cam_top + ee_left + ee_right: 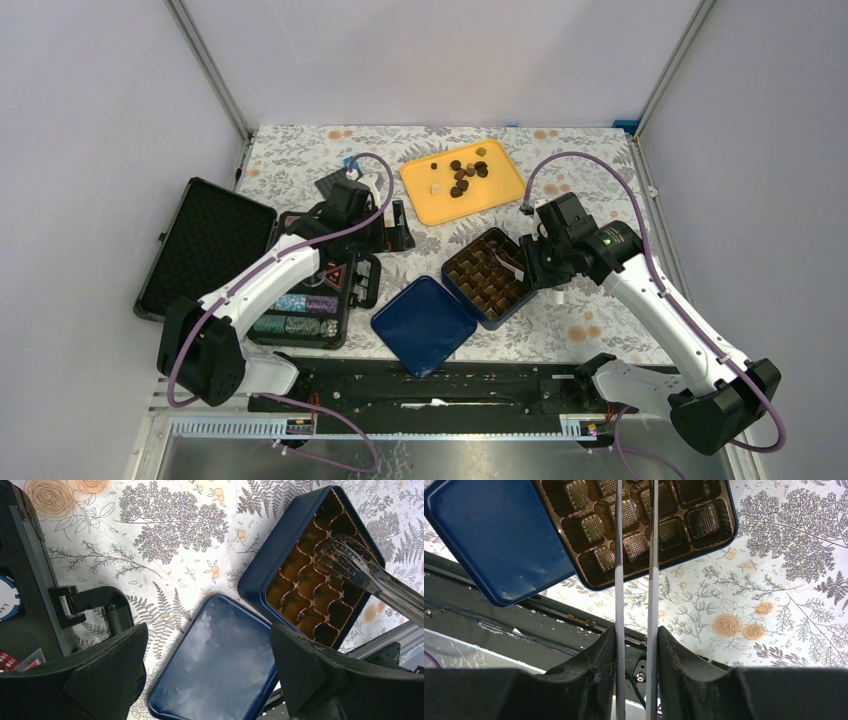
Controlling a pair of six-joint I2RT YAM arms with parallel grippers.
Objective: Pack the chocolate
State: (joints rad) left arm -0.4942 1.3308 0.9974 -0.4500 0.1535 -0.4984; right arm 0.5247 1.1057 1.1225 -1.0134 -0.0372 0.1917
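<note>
Right end effector (pixel 635 636) (tongs (pixel 652 555)) above tin (pixel 270 550)

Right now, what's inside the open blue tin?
The blue tin holds a brown moulded insert of cups; those that show look empty. Metal tongs, held in the right hand, reach over it and cover a few cups, so their contents are hidden.

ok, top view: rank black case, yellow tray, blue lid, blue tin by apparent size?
1. black case, open, clearly largest.
2. yellow tray and blue lid: look about alike, not ranking them.
3. blue tin: slightly smaller, though the right gripper with its tongs hides one corner.
</note>
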